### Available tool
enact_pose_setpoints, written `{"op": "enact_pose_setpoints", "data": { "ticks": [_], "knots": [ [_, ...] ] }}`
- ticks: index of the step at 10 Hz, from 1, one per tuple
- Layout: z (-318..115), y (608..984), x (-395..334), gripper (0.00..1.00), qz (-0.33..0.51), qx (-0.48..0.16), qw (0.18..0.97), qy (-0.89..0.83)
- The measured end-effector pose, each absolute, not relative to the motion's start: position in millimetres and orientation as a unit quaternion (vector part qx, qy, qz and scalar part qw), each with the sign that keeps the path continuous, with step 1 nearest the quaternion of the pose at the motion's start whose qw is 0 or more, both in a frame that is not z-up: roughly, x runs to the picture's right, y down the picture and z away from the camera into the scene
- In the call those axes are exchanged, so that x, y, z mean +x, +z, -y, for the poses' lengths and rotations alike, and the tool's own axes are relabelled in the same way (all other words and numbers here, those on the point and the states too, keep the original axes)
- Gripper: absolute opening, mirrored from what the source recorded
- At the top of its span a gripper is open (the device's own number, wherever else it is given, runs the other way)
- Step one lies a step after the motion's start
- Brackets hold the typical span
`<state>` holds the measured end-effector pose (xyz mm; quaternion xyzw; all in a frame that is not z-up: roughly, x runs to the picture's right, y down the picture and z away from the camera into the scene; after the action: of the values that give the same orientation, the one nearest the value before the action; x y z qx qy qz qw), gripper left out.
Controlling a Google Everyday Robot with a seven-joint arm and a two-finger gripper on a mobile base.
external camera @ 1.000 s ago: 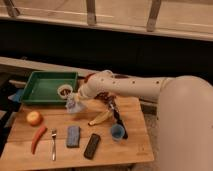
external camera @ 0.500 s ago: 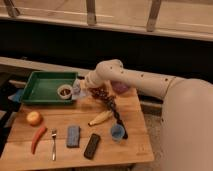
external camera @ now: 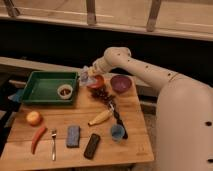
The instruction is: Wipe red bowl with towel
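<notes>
Camera view puts your two-finger gripper (external camera: 89, 78) at the left rim of the small round orange-red bowl (external camera: 98, 82). It is clamped fully shut on the small soft grey-blue towel (external camera: 83, 76), which bunches out on the side away from the red bowl.

A second ago that same clamped wad hung well to the left of the red bowl, beside the small white bowl (external camera: 64, 91) in the flat green plastic tray (external camera: 35, 95). Half a second ago it was about midway. So you have carried the towel across to the red bowl, and the grip has not slackened on the way.

The red bowl has not shifted. It sits on the wooden table (external camera: 135, 145), with the round purple bowl (external camera: 120, 82) just to its right and the dark bunch of grapes (external camera: 102, 93) just on its near side.

For the task, I judge the carry is done and the wiping is not yet begun. The towel is beside the rim rather than inside the red bowl, and you cannot tell from here whether it already touches.

Your next move likely calls for shifting the towel right, over the mouth of the red bowl, then down and around. Go gently: a sideways shove from the left could slide the red bowl into the purple bowl.
</notes>
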<state>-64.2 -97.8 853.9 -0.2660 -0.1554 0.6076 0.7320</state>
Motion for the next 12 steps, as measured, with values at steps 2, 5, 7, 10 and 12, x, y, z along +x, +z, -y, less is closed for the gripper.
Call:
{"op": "enact_pose_setpoints", "data": {
  "ticks": [2,5,7,10,12],
  "knots": [
    [97,855,-64,0.0,0.154,-0.266,0.733,0.607],
    [103,864,-62,0.0,0.145,-0.252,0.738,0.609],
    [123,882,-46,0.0,0.132,-0.234,0.741,0.615],
    [138,917,-17,0.0,0.096,-0.208,0.745,0.627],
    [122,938,-7,0.0,0.077,-0.211,0.738,0.636]
  ]
}}
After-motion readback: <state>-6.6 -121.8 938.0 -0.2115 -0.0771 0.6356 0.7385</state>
